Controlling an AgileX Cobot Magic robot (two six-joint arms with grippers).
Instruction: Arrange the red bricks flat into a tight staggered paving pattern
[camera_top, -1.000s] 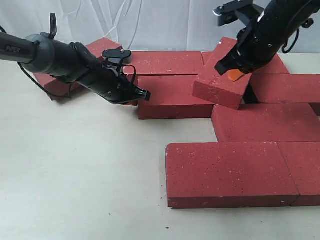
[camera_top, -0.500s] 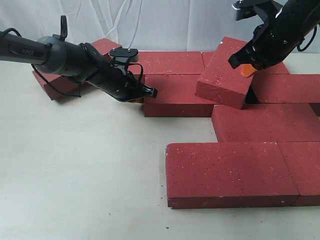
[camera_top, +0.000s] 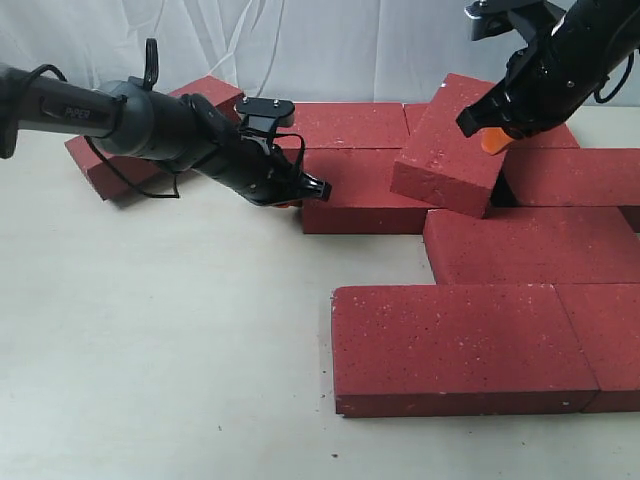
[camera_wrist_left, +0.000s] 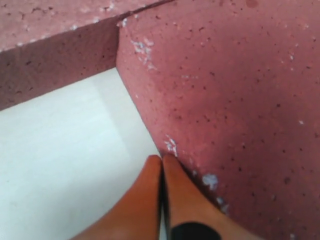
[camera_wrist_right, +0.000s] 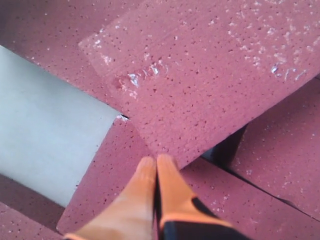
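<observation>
Far left, a loose brick (camera_top: 105, 170) lies askew, close to the rest and partly behind the left arm (camera_top: 130, 118). The left hand (camera_top: 303, 190) is pinched fully closed w/ nothing in it. Its tips sit low by the bench (camera_top: 150, 350), against the left end of the middle brick (camera_top: 370, 195). I'd judge that a poking stance, for shoving the brick sideways rather than lifting it.

The back brick (camera_top: 340, 122) lies just behind, long sides touching (the wrist view shows that seam tight, w/ bare bench at the corner).

Further right, the tilted brick (camera_top: 445, 150) is the odd one: propped up, its low end seeming to rest on the middle brick's right end, w/ a dark gap beneath. The right hand (camera_top: 487, 138) is likewise closed on nothing, tips in the air above that brick, prob. to nudge it down.

The other red bricks (camera_top: 530, 245) lie flat & tight toward the right and front.

Room: open bench to the left and front. The right side is packed, so the tilted one has only its own slot to drop into.
</observation>
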